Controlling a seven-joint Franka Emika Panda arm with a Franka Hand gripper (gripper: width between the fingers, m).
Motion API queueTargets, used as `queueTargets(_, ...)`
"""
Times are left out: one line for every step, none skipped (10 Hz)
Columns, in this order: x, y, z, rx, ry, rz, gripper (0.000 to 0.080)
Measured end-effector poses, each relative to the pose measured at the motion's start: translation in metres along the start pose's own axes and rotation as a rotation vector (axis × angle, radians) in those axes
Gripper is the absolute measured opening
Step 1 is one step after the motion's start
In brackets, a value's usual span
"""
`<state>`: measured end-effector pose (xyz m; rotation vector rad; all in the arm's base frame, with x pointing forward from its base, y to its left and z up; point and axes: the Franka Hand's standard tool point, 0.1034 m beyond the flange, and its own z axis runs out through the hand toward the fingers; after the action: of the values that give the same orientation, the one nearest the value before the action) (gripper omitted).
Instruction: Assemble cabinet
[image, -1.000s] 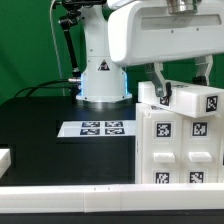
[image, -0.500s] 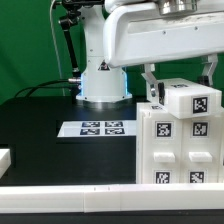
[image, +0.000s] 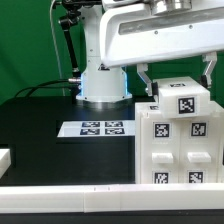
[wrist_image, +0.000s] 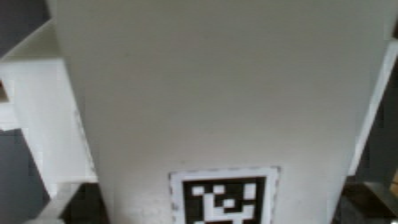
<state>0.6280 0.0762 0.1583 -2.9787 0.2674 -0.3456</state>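
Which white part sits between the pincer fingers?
The tagged block atop the cabinet, between the pincer fingers; the marker board lies flat on the table.

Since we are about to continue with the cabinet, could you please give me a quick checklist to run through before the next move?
1. Gripper spans the white block atop the cabinet, a finger on each side: ok.
2. Fingers actually pressing the block: ok.
3. Block level on the cabinet in the exterior view: ok.
4. Block fully seated in its place: cannot tell.
5. Marker board flat on the table, apart from the cabinet: ok.
6. Wrist view filled by a white tagged surface, surroundings hidden: not ok.
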Motion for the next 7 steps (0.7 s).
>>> queueTargets(-0.0001, 0.0006, 0.0002, -0.001, 0.002, 0.070, 0.0560)
queueTargets(-0.0004, 0.0009, 0.0004, -0.002, 0.001, 0.133, 0.0560)
queueTargets(-0.0007, 0.0017, 0.0006, -0.004, 0.001, 0.232, 0.0560)
queueTargets(-0.0008, 0.0021, 0.0006, -0.004, 0.001, 0.256, 0.0560)
queueTargets(-0.0012, 0.0026, 0.0008, -0.005, 0.001, 0.331, 0.0560)
queueTargets(-0.0013, 0.0028, 0.0009, -0.005, 0.001, 0.359, 0.0560)
queueTargets(-0.0017, 0.0031, 0.0008, -0.006, -0.002, 0.424, 0.0560)
